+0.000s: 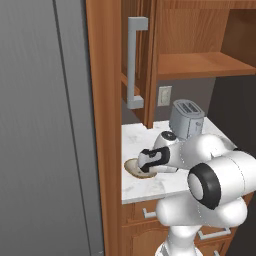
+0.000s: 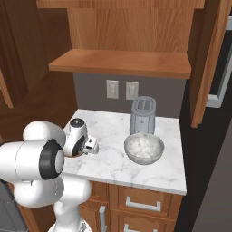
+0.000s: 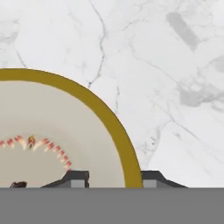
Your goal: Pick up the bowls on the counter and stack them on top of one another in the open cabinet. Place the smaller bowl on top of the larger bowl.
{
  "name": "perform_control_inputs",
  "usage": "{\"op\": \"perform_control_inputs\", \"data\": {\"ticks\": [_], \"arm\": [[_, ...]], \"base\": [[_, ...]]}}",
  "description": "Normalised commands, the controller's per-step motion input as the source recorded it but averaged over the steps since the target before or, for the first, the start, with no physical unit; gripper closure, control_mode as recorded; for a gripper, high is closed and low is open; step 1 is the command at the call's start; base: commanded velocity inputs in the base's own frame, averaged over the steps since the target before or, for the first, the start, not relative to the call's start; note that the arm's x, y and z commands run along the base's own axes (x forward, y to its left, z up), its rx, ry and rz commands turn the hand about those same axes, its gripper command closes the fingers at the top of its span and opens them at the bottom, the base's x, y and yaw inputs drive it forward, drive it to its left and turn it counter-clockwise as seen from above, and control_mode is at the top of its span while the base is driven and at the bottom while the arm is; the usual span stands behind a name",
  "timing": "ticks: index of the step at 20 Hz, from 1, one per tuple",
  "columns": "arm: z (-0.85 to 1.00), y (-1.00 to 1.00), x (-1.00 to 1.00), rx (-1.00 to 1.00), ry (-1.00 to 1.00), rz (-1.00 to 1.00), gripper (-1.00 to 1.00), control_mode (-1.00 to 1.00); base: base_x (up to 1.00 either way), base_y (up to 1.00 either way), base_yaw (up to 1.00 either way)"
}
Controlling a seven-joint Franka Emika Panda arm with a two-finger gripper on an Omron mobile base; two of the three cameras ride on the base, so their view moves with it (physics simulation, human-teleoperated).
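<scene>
The smaller bowl (image 1: 133,168), cream inside with a tan rim, sits at the left front of the counter (image 1: 142,140). My gripper (image 1: 145,171) reaches down onto its right side. In the hand view the bowl's rim (image 3: 105,111) runs between my fingertips (image 3: 79,178). One tip is inside the bowl and one is just outside; the jaws straddle the rim, with a gap on the inner side. The larger bowl (image 2: 144,148), mottled grey-white, stands free on the counter (image 2: 113,163) in front of the toaster. The open cabinet's shelf (image 2: 120,63) hangs above, bare.
A grey toaster (image 2: 143,114) stands at the back of the counter by the wall sockets (image 2: 121,89). The cabinet door (image 1: 134,60) with its grey bar handle juts out at the left. A tall grey panel (image 1: 45,125) fills the far left. Drawers (image 2: 140,204) lie below.
</scene>
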Motion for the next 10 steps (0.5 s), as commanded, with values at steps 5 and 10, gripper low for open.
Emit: {"op": "perform_control_inputs", "data": {"ticks": [5,10], "arm": [[0.16,0.0,0.0,0.0,0.0,-0.02,1.0,-1.0],[0.61,0.0,0.0,0.02,0.0,-0.03,1.0,-1.0]], "base": [[0.0,0.0,0.0],[0.0,0.0,0.0]]}}
